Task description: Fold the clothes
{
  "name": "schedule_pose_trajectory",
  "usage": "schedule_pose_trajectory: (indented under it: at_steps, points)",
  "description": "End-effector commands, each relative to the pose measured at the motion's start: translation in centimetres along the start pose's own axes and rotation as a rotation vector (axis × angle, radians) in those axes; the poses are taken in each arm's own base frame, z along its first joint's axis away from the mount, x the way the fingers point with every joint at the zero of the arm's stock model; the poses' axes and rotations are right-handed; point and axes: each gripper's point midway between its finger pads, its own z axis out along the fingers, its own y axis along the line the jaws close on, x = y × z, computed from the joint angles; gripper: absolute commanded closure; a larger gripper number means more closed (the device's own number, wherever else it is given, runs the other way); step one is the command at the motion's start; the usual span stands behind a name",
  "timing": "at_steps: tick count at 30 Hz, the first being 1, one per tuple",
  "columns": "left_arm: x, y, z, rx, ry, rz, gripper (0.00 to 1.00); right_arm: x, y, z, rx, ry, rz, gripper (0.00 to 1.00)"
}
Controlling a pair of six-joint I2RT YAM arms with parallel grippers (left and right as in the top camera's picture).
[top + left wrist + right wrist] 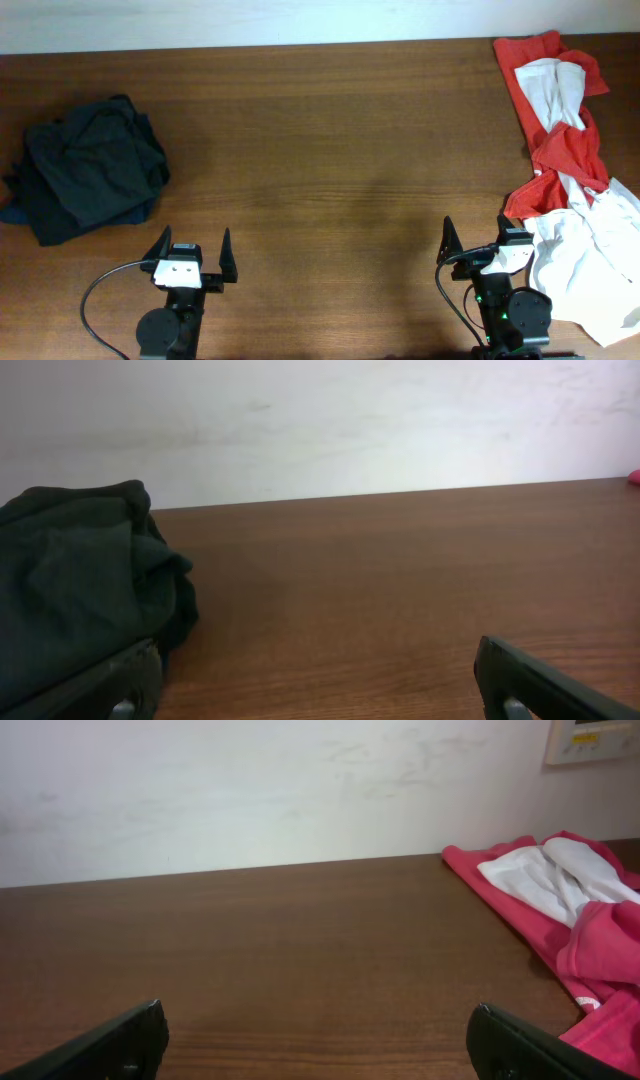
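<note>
A crumpled pile of dark garments [90, 170] lies at the table's left side; it shows at the left of the left wrist view [80, 590]. No white lettering is visible on it. A pile of red [565, 150] and white garments [590, 250] runs down the right edge; the red and white cloth shows at the right of the right wrist view [560, 910]. My left gripper [191, 247] is open and empty near the front edge, right of the dark pile. My right gripper [474, 236] is open and empty, just left of the white cloth.
The brown wooden table [330, 150] stretches between the two piles. A pale wall [250, 790] stands behind the far edge, with a small panel [592, 740] at its upper right.
</note>
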Motion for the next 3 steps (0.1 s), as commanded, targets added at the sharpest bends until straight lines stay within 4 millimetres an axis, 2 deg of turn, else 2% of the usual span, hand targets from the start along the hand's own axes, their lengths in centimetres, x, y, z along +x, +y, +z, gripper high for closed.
schedule_pose_trajectory:
  at_steps: [1, 3]
  points:
    - [0.16, 0.09, 0.00, -0.005, 0.001, 0.001, 0.01, 0.30, -0.25, 0.02, 0.011, 0.008, 0.002, 0.01]
    - [0.16, 0.09, 0.00, -0.005, 0.001, 0.001, 0.01, 0.30, -0.25, 0.02, 0.011, 0.008, 0.002, 0.01]
